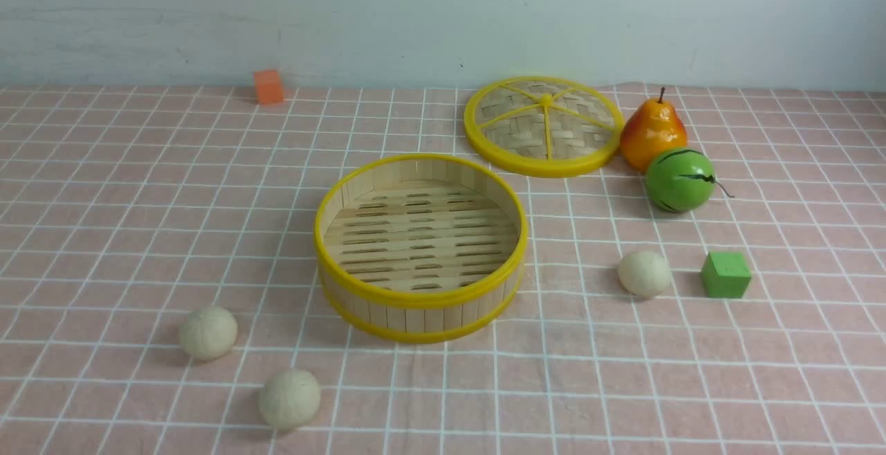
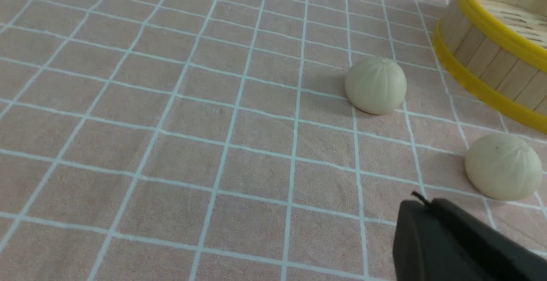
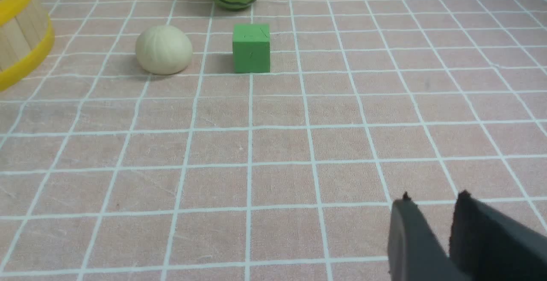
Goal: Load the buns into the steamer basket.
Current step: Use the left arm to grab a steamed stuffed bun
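All three buns lie on the tabletop (image 1: pixel 104 233). None is in the steamer basket (image 1: pixel 421 299), which stands empty in the middle of the front view. Two are in the lower left of that frame, the upper bun (image 1: pixel 208 332) and the lower bun (image 1: pixel 289 397). The third bun (image 1: pixel 644 273) is right of centre, near a green cube (image 1: pixel 725 274).

The left jaws are pressed together and hold nothing. The right jaws stand narrowly apart, also empty.

We judge the first reach is still to come. We should open the jaws wide, descend from above and close softly around the bun's middle, because a round bun can roll away. Then we lift it clear over the yellow rim.

For the third bun, the cube leaves little room on that side. The lid (image 1: pixel 526 122), pear (image 1: pixel 652 133) and striped ball (image 1: pixel 680 179), in the upper right, seem out of the way.
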`<state>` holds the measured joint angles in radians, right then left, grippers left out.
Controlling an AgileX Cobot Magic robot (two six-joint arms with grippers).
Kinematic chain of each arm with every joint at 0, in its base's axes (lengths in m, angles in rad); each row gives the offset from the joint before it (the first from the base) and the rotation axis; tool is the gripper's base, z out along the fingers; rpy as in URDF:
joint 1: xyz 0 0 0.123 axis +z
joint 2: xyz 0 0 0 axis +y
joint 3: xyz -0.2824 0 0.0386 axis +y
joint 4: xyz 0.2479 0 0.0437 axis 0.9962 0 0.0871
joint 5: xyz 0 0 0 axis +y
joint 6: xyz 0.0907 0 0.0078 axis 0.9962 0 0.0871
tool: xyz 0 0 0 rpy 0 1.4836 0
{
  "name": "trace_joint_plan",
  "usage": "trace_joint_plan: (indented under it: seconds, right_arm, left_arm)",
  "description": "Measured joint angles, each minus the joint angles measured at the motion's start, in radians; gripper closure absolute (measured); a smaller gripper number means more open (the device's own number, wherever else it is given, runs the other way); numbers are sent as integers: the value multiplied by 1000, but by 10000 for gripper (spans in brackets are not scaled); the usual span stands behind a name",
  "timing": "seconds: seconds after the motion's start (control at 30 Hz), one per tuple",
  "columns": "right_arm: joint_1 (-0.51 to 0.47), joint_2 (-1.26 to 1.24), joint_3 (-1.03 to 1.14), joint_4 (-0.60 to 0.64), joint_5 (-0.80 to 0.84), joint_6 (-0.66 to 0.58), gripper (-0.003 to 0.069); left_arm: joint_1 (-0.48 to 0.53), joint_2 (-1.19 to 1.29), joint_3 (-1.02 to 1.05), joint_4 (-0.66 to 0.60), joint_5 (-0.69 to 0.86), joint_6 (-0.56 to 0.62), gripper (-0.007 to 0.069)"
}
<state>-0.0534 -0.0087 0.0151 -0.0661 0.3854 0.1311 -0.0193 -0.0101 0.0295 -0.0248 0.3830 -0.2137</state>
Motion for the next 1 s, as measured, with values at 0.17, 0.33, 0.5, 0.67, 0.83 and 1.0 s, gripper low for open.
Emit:
trace_joint_plan:
  seconds: [0.17,0.33,0.5,0.67,0.83,1.0]
  right_arm:
    - [0,0,0,0,0,0,501]
    - [0,0,0,0,0,0,498]
    - [0,0,0,0,0,0,493]
    - [0,0,0,0,0,0,489]
    - [0,0,0,0,0,0,480]
    - [0,0,0,0,0,0,473]
  left_arm:
    - [0,0,0,0,0,0,613]
    - [0,0,0,0,0,0,605]
    - [0,0,0,0,0,0,599]
    - [0,0,0,0,0,0,594]
    - [0,0,0,13,0,0,589]
    - [0,0,0,47,0,0,587]
